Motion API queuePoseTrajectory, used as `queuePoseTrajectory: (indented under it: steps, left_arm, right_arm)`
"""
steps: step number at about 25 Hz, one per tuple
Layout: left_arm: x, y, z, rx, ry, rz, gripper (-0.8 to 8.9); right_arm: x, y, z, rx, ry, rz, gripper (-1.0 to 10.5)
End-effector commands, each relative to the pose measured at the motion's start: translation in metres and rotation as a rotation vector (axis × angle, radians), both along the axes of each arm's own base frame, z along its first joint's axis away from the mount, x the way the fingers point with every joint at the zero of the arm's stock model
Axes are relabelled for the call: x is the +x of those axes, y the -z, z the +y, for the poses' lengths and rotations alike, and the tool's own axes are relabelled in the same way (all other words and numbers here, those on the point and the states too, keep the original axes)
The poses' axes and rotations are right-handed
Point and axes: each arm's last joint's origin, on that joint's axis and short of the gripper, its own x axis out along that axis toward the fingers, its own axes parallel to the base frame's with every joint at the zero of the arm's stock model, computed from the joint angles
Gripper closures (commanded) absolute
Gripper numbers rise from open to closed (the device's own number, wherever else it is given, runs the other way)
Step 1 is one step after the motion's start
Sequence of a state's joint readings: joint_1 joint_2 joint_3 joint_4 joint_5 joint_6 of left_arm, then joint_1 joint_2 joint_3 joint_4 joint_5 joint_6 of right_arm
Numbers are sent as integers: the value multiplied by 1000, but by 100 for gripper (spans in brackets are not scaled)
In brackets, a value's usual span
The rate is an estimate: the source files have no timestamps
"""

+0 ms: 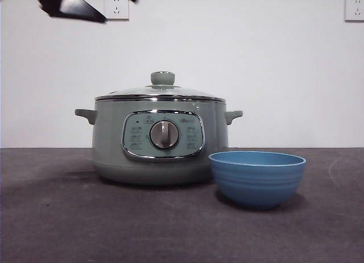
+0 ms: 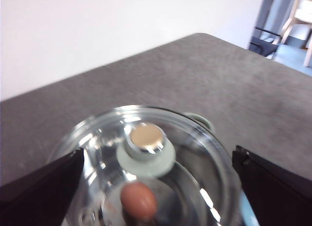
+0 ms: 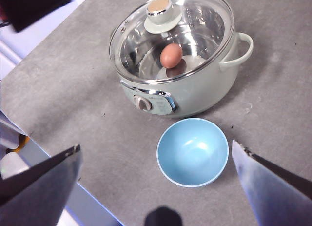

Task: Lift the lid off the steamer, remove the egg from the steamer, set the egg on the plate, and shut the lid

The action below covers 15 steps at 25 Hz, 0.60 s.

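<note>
Lid [image 2: 146, 157] on steamer [image 1: 161, 139]; left end effector [image 2: 156, 187] above it, jaws apart; right end effector [image 3: 156, 187] high, apart.

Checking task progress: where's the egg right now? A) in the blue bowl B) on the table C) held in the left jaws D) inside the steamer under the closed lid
D: the right wrist view shows the egg inside the steamer beneath the glass lid; the blue bowl holds nothing.
</note>
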<state>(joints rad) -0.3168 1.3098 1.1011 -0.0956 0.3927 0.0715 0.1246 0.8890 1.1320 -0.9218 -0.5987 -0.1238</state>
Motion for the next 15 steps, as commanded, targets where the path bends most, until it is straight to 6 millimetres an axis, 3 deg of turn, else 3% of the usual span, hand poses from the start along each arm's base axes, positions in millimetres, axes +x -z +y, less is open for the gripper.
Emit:
queuePoseTrajectory:
  steps: [1, 10, 15]
  left_arm:
    - [18, 7, -12, 18, -14, -45, 216]
    - [56, 41, -42, 36, -5, -71, 216]
    - [65, 58, -54, 43, 2, -65, 216]
  right_arm:
    - [0, 0, 0, -2, 0, 0, 348]
    - [0, 0, 0, -2, 0, 0, 348]
    - [0, 0, 0, -2, 0, 1, 348]
